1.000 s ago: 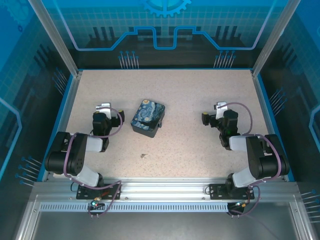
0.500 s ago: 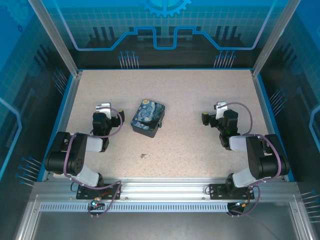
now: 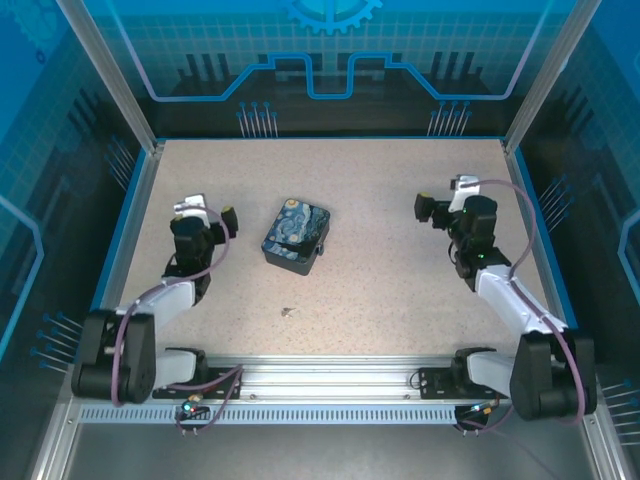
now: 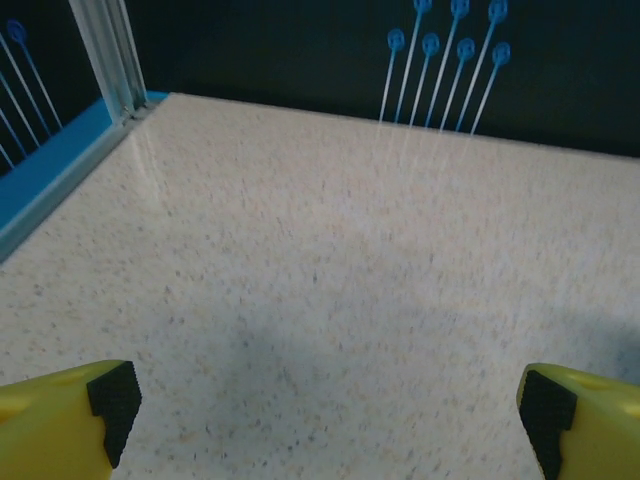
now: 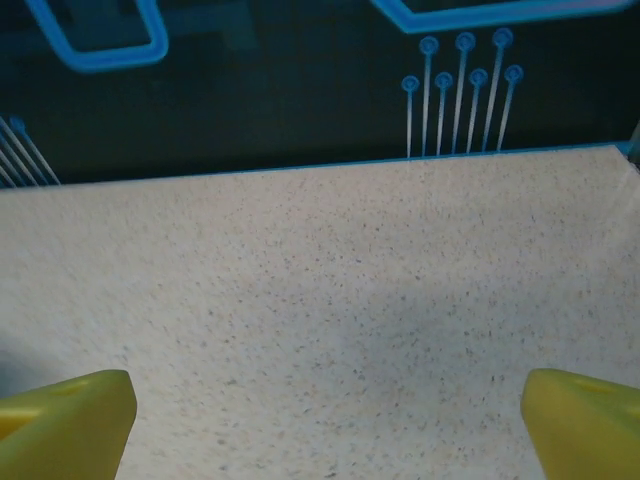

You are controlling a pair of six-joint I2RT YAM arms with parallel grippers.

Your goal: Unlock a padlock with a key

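The speckled beige bench [image 3: 400, 290], rimmed in blue, carries a dark blue swirl-printed box [image 3: 296, 235] near its middle. Closer to the front edge lies the key [image 3: 288, 312], a mere speck.

we see a dark blue swirl-printed rectangular box [image 3: 296, 236] lying flat on a pale speckled tabletop [image 3: 390, 280], a little left of centre and turned at a slant. a thin blue border [image 3: 330, 139] edges the tabletop. behind it stands a blue circuit-patterned back panel [image 3: 330, 70]. a silver aluminium rail [image 3: 330, 381] runs along the near edge.
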